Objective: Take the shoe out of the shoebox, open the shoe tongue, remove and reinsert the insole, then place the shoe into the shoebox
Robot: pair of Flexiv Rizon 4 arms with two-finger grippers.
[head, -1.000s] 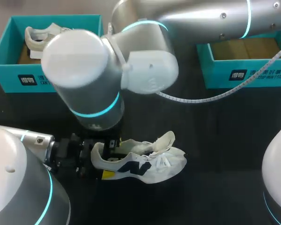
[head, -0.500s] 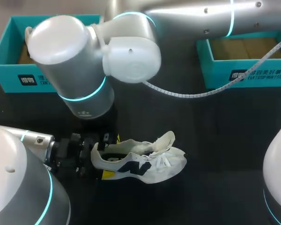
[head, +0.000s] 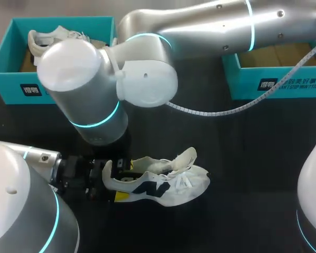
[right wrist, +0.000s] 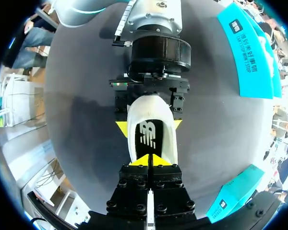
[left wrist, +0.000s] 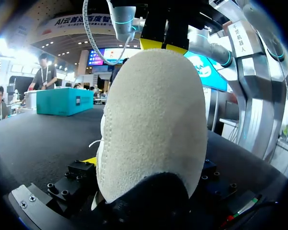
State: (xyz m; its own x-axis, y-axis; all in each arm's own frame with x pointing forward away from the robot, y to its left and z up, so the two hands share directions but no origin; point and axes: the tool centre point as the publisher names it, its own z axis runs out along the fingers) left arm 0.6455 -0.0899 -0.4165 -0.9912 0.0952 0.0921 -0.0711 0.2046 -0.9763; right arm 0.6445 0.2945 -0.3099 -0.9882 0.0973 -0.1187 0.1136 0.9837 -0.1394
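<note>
A white shoe (head: 163,182) with dark side marks stands on its sole on the black table, toe to the right, and a pale flap (head: 187,157) sticks up from its opening. My left gripper (head: 115,182) is shut on the shoe's heel (right wrist: 151,129), with a yellow fingertip (right wrist: 121,127) on each side. In the left wrist view the heel (left wrist: 153,124) hides almost everything ahead. My right arm (head: 95,89) reaches across from the right. My right gripper (right wrist: 150,160) hangs shut just above the heel's top edge with nothing in it, and its tips (left wrist: 163,45) show over the heel.
A teal shoebox (head: 10,79) at the back left holds a second white shoe (head: 47,39). Another teal shoebox (head: 276,81) stands at the back right with a brown floor. A white cable (head: 221,112) hangs from my right arm.
My right arm's wrist has moved down over the shoe's heel. The shoe and my left gripper have stayed in place.
</note>
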